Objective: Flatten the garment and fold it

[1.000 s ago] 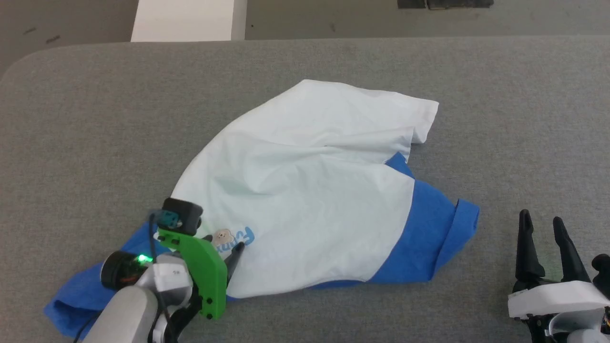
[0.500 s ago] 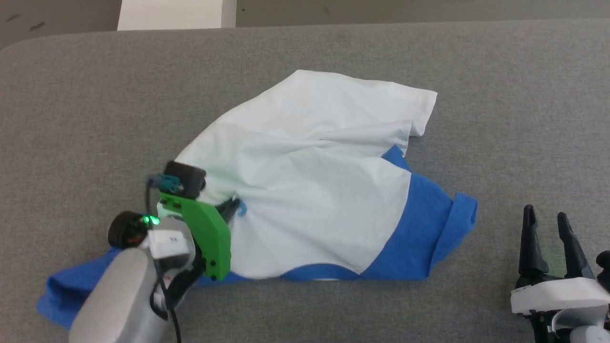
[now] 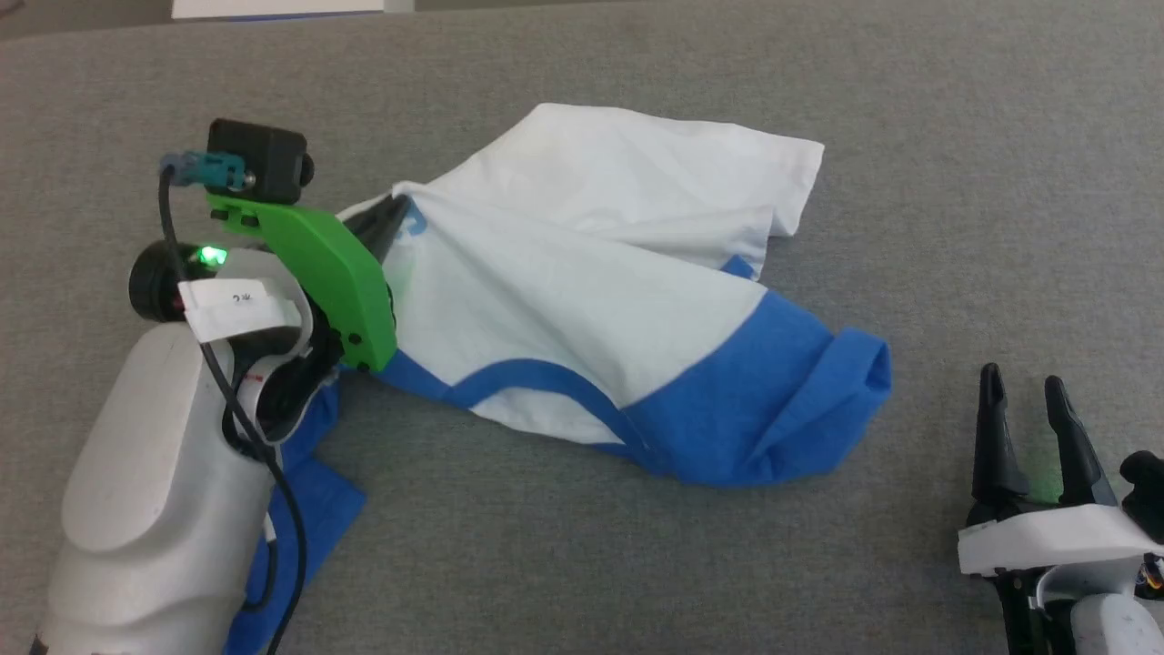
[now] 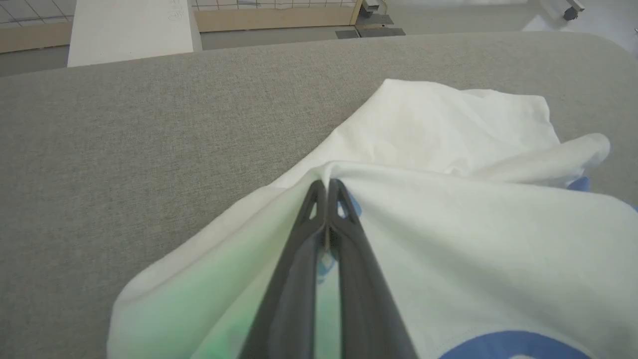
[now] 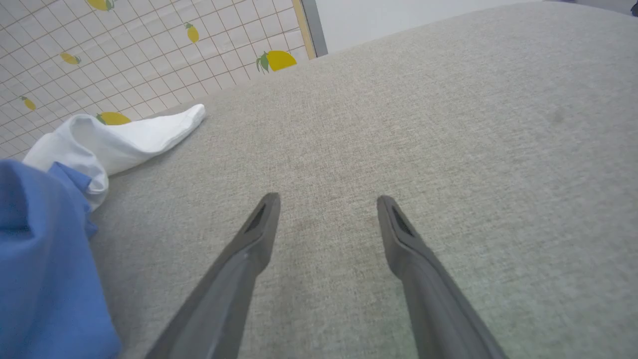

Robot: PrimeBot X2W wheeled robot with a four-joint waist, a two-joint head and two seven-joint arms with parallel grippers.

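Observation:
The garment [image 3: 582,300], a white shirt with blue sleeves and blue neck trim, lies crumpled across the grey table. My left gripper [image 3: 396,211] is shut on a pinch of its white chest fabric by the blue lettering and holds that fold raised above the table; in the left wrist view the closed fingertips [image 4: 326,187] grip the peak of the garment [image 4: 448,239]. One blue sleeve [image 3: 800,409] bunches at the right, another blue sleeve part [image 3: 309,509] lies under my left arm. My right gripper [image 3: 1018,391] stands open at the lower right, apart from the cloth, also open over bare table [image 5: 326,199].
The grey fabric-covered table [image 3: 136,109] stretches widely on all sides of the shirt. A white panel [image 4: 129,30] stands beyond the far edge. In the right wrist view a tiled wall with lemon prints [image 5: 124,45] lies past the table edge.
My left gripper closed on the chest fabric and carried it up and away from me, lifting the shirt into a ridge and uncovering the blue neck trim. The camera shifted too. The right gripper stayed put.

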